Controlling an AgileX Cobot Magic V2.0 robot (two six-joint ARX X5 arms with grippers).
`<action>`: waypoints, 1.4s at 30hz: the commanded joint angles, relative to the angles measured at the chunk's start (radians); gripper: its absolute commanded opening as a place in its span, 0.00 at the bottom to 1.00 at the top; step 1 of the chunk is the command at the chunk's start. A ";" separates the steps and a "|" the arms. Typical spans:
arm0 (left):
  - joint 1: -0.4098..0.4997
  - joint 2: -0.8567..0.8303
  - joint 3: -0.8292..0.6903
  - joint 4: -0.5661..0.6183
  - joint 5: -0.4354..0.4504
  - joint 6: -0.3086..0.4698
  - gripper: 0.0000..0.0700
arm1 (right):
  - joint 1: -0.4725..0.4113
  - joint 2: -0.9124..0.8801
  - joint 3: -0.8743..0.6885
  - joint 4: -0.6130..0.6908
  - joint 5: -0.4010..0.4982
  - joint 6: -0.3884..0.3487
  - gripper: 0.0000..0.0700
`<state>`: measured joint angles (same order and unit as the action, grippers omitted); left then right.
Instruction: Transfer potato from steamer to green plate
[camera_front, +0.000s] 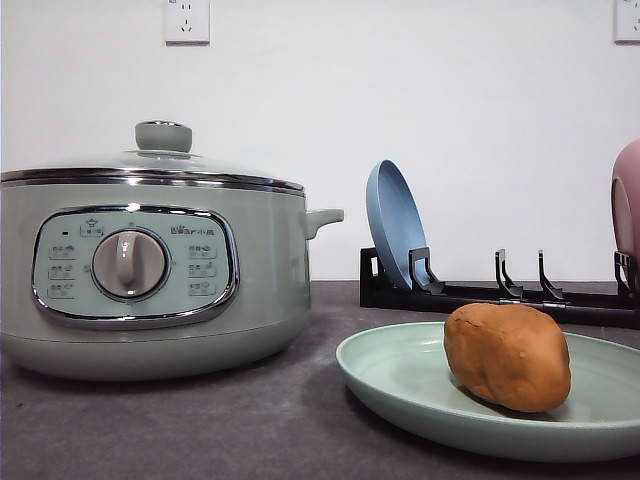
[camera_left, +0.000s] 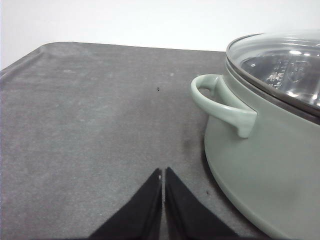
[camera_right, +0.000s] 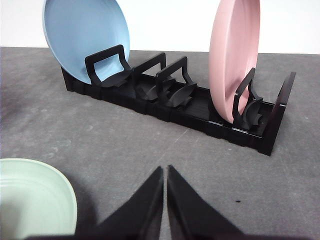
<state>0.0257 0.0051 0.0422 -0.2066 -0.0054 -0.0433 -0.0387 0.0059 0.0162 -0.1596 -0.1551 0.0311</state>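
Two wall sockets (camera_front: 187, 20) sit high on a plain white wall, above a dark grey, felt-like table (camera_front: 200, 420). At left of the front view stands the steamer (camera_front: 150, 270), smooth sage green, glass lid on. Lower right, the matte orange-brown potato (camera_front: 508, 356) rests lumpy on the green plate (camera_front: 400, 375). Behind, a black rack (camera_right: 200, 112) holds a blue plate (camera_right: 85, 35) and a pink plate (camera_right: 235, 60) upright. The left gripper (camera_left: 163, 172) has its jaws pressed together beside the steamer's handle; the right gripper (camera_right: 165, 170) has its jaws closed too, empty, near the green plate's rim.
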 joint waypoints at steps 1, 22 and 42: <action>0.000 -0.002 -0.019 -0.005 -0.003 -0.003 0.00 | 0.000 -0.002 -0.005 0.002 0.000 0.010 0.00; 0.000 -0.002 -0.019 -0.005 -0.003 -0.003 0.00 | 0.000 -0.002 -0.005 0.002 0.000 0.010 0.00; 0.000 -0.002 -0.019 -0.005 -0.003 -0.003 0.00 | 0.000 -0.002 -0.005 0.002 0.000 0.010 0.00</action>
<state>0.0257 0.0051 0.0422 -0.2064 -0.0054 -0.0433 -0.0387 0.0059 0.0162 -0.1596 -0.1551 0.0311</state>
